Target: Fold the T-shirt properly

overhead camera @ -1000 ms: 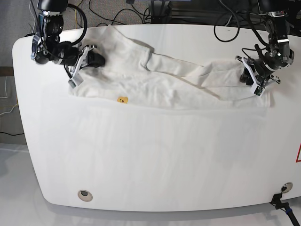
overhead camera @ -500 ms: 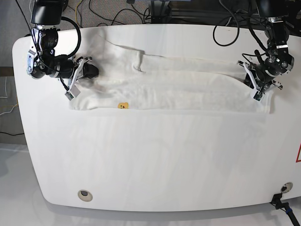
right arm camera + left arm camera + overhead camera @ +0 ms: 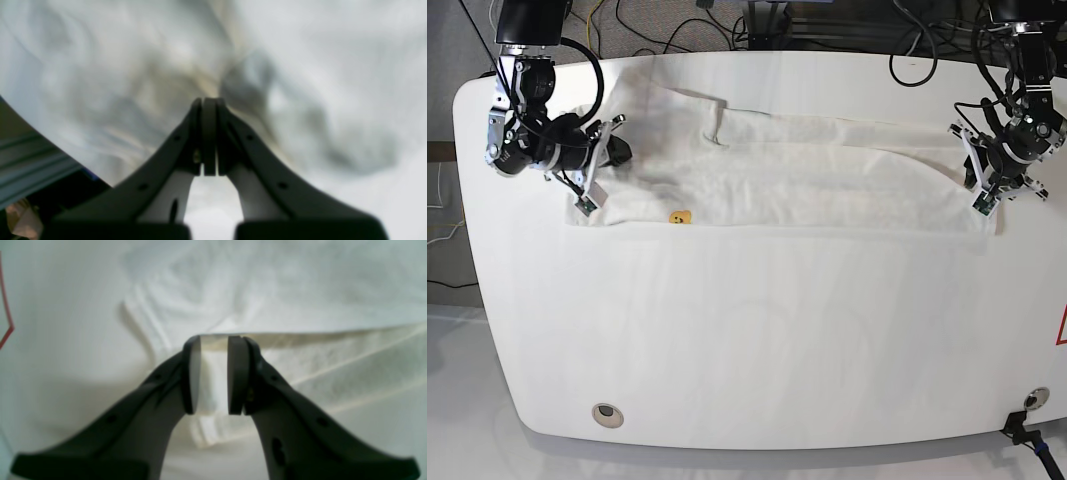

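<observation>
Lying bunched in a long strip across the back of the white table (image 3: 757, 340), the white T-shirt (image 3: 797, 190), with a small orange print near one end. Parted slightly at the fingertips, the left gripper (image 3: 214, 375), over the T-shirt's end, without cloth visibly pinched between. Closed together over the opposite end, the right gripper (image 3: 209, 136), hold on cloth unclear.

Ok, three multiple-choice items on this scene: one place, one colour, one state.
1. The black left gripper is at which end of the white cloth T-shirt, base view?
A) right B) left C) middle

2. Colour of the small printed patch on its near edge?
A) green B) orange-yellow C) red

3. State of the left gripper's fingers?
A) pressed together B) out of view C) apart

Right: A, the base view puts that arm at the cloth's right end; B, the patch shows orange-yellow against white; C, the left wrist view shows a gap between the fingers.
</observation>
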Controlling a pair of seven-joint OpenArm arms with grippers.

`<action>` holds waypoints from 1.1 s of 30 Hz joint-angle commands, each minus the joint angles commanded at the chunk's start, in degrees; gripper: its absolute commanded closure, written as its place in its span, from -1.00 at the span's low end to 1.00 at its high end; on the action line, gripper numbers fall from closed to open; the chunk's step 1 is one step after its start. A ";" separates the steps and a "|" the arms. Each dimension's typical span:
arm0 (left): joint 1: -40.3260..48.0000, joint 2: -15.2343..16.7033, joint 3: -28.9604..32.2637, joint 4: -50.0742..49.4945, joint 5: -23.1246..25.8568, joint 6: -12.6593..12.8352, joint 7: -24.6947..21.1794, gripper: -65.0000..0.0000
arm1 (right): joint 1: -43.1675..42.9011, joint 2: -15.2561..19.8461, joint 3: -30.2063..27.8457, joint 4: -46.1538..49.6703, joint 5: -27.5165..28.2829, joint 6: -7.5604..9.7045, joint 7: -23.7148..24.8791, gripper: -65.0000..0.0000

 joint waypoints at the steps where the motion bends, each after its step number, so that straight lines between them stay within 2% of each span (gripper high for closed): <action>1: 0.00 0.00 0.00 0.53 0.00 0.00 0.00 0.59 | 0.00 -0.09 0.00 1.14 -0.09 0.00 0.09 1.00; 6: 0.09 0.53 0.00 2.99 -0.09 0.00 0.00 0.59 | -0.18 -2.55 0.09 8.53 -0.44 0.00 1.41 1.00; 7: 0.09 0.53 0.00 3.16 -0.09 0.00 0.00 0.59 | -0.44 -3.16 0.09 10.02 -0.44 -0.57 2.20 1.00; 9: 0.09 1.23 -0.09 3.25 -0.09 0.00 0.00 0.59 | -0.79 -3.96 0.09 11.34 -0.44 -4.26 3.52 1.00; 10: 0.09 1.49 -0.53 3.25 -0.09 0.00 -0.09 0.59 | -1.14 -3.96 0.09 11.43 -0.53 -5.58 4.04 1.00; 11: 0.18 1.67 -1.41 3.25 -0.09 0.00 -0.09 0.59 | -1.41 -3.96 0.00 11.52 -0.97 -6.81 4.75 1.00; 13: 0.70 2.37 -3.08 3.25 -0.18 0.00 -0.26 0.59 | -1.85 -4.13 -0.18 12.31 -3.87 -8.04 7.21 1.00; 17: 0.79 2.90 -4.04 3.16 -0.18 0.00 -0.26 0.59 | -4.84 -6.86 -0.26 14.07 -13.89 -8.04 14.33 1.00; 19: 0.79 4.13 -4.84 3.16 -0.18 0.00 -0.44 0.59 | -6.33 -8.70 -0.26 14.33 -19.78 -8.04 18.64 1.00; 24: 2.20 5.98 -5.36 3.16 0.09 0.00 -5.36 0.59 | -10.64 -13.36 -0.26 14.33 -31.82 -7.60 29.71 1.00; 29: 5.54 6.07 -5.80 3.34 0.00 0.00 -6.33 0.59 | -14.15 -14.07 -0.18 15.56 -32.97 -7.60 30.59 1.00; 33: 7.38 6.68 -10.02 3.52 -0.09 0.00 -8.00 0.59 | -14.95 -14.24 -0.18 15.65 -32.88 -7.60 30.59 1.00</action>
